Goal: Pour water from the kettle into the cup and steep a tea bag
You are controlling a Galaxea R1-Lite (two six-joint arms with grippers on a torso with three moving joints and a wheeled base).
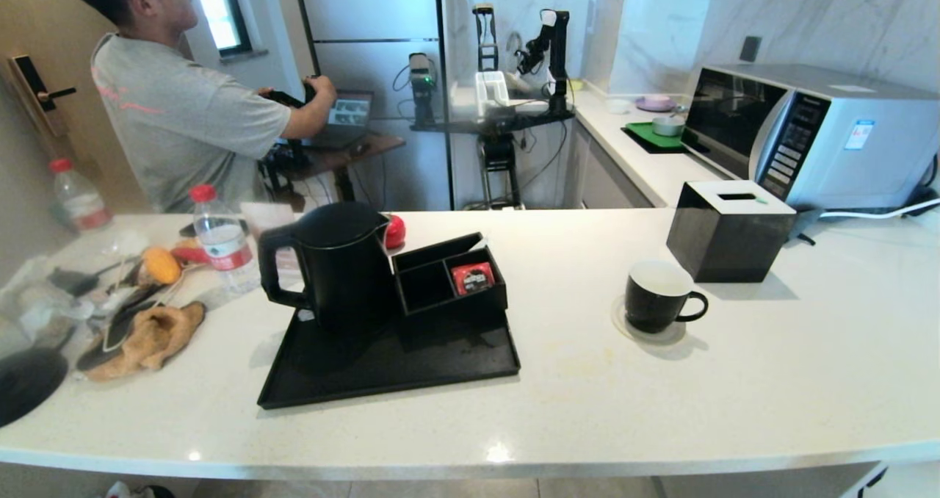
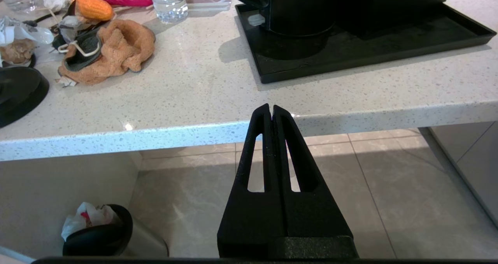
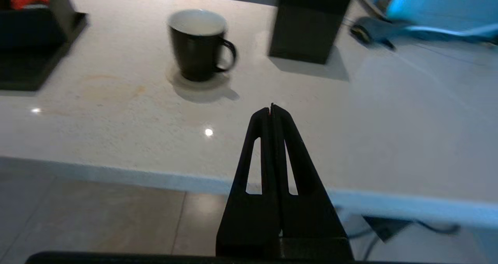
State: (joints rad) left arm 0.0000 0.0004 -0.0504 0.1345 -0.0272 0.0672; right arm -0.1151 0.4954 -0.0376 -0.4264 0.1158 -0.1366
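Observation:
The tall matte black kettle (image 1: 334, 263) stands on the back left of a black tray (image 1: 382, 366), its loop handle facing left; its lower part (image 2: 299, 11) shows in the left wrist view. The black cup (image 1: 657, 296) with a white inside stands empty on a round coaster to the right of the tray, handle to the right, and shows in the right wrist view as the cup (image 3: 199, 46). A wrapped tea bag is in view. My left gripper (image 2: 271, 108) is shut and empty below the counter's front edge. My right gripper (image 3: 271, 109) is shut and empty, well in front of the cup.
A black divided box (image 1: 449, 274) on the tray holds a red sachet (image 1: 472, 278). A black tissue box (image 1: 727, 228) stands behind the cup, with a microwave (image 1: 808, 134) beyond. A red-capped bottle (image 1: 222, 241), an orange cloth (image 1: 150, 336) and clutter lie left. A person (image 1: 176, 109) stands behind.

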